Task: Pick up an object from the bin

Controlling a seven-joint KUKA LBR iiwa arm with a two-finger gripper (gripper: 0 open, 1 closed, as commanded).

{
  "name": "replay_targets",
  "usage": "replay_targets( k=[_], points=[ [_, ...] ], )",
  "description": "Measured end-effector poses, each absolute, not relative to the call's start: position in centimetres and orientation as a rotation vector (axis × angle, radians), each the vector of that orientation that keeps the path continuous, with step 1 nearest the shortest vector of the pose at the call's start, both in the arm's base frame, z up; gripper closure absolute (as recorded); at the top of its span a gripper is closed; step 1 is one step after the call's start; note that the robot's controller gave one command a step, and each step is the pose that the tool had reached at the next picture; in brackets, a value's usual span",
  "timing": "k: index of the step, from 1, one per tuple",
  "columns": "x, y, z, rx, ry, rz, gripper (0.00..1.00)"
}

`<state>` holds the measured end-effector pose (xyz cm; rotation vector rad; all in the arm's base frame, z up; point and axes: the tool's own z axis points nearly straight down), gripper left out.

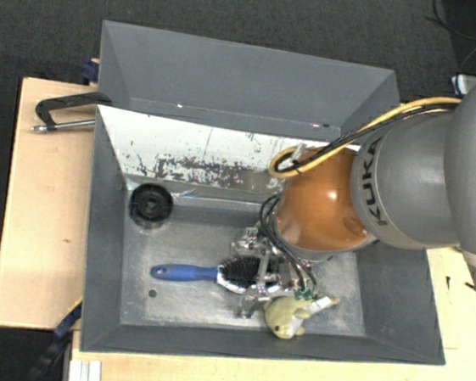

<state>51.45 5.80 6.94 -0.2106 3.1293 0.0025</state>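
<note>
Grasp stage, apparently: hand [258, 285] sits low at the head of the blue-handled brush [184, 273], grip indeterminable; next comes firm closure, then a lift.

Grey bin [233, 82] — blue brush [184, 273], blk disc [150, 204], toy [285, 317]

— Where does the light fall hardest?
— On the back wall of the grey metal bin [226, 146], which glares almost white; its floor is dimmer.
— Any shadows?
— A soft one under the rounded glossy orange wrist cover [321, 208], which carries a pale highlight.
</note>
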Motion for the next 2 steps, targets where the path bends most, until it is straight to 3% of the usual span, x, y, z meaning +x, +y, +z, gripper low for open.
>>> replay_targets(
  k=[1, 2],
  points=[
    [51.7, 5.8, 7.4, -0.207, 3.12, 0.004, 1.0],
    [51.0, 4.0, 20.2, -0.451, 3.097, -0.001, 1.0]
  ],
)
